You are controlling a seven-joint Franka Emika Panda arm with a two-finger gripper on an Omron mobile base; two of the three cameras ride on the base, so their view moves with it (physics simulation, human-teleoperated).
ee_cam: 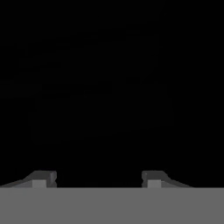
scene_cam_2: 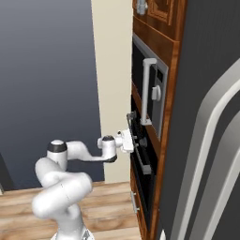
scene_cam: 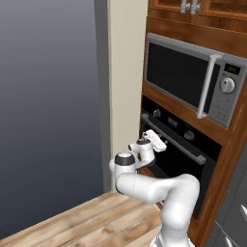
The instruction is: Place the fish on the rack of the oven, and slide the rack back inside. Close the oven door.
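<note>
Clearly up against the closed oven door [scene_cam: 185, 157] right of centre in the left base view, gripper [ee_cam: 99, 177] with jaws apart and empty: stiff, heavy hinged panel, best taken by its silver bar handle [scene_cam: 171, 137].

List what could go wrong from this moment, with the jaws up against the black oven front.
1. The gripper is at the black glass-fronted oven door, level with its silver bar handle. The hand view is dark, so whether the jaws straddle the bar cannot be told; a closing could miss.
2. The round knobs sit just above the handle; a slightly high approach might bump one.
</note>
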